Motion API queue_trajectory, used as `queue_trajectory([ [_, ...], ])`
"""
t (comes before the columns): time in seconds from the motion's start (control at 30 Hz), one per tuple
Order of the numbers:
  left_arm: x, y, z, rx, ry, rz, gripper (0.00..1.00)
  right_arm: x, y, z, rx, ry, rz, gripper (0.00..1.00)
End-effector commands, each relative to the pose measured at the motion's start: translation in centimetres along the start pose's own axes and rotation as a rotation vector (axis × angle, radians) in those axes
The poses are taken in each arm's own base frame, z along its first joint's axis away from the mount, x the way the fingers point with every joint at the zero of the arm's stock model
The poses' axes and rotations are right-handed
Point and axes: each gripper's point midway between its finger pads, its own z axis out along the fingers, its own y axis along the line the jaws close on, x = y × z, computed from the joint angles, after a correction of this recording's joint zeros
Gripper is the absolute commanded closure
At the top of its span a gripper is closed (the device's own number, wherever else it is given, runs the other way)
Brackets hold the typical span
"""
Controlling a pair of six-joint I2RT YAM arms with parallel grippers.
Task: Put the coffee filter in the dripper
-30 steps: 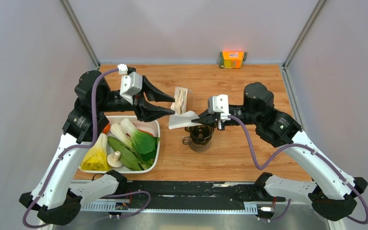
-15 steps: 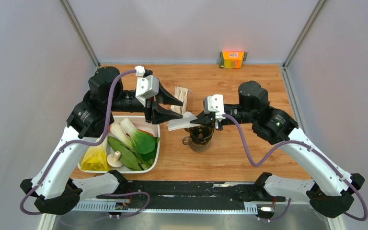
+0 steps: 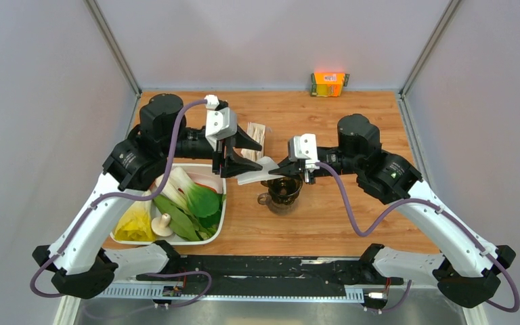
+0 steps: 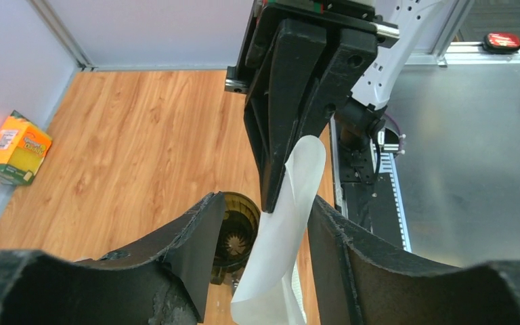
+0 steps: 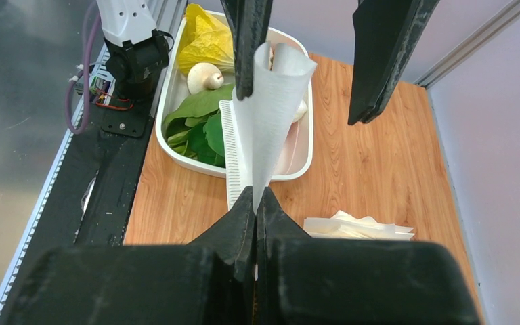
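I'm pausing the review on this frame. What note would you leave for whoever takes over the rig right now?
The right gripper is shut on the coffee filter, holding it in the air by one edge.
The left gripper is open, with its jaws on either side of the filter's free end and not closed on it.
The dripper stands on the table beneath the right gripper, with nothing in it.
Done: the filter is picked up and held near the dripper.
Left: open the filter into a cone, seat it in the dripper, release.

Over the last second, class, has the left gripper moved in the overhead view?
Yes. The left gripper has shifted right, toward the right gripper, and its jaws now flank the coffee filter.
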Motion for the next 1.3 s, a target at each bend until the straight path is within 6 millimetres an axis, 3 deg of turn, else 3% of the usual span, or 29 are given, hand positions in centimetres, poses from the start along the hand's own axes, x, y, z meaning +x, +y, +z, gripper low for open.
queue_trajectory([
  [0.0,-3.5,-1.7,-1.3,0.031,-0.099,0.068,0.39,-1.0,0.5,-0.5,-0.016,-0.018,-0.04,1.0],
  [0.2,-5.1,-1.7,-1.5,0.02,-0.135,0.042,0.37,-0.8,0.7,-0.6,-0.025,-0.012,-0.044,1.0],
  [0.4,-4.6,-0.9,-1.0,0.01,-0.115,0.015,0.38,-1.1,0.8,-0.7,-0.028,-0.013,-0.048,1.0],
  [0.8,-1.6,0.0,-0.1,0.013,-0.018,0.019,0.39,-1.5,0.8,-0.8,-0.027,-0.019,-0.043,1.0],
  [1.1,2.2,0.3,-0.7,-0.028,0.09,0.05,0.42,-1.7,0.6,-0.8,-0.021,-0.02,-0.035,1.0],
  [1.27,3.4,0.3,-0.9,-0.043,0.11,0.058,0.43,-2.1,0.7,-0.7,-0.034,-0.033,-0.032,1.0],
])
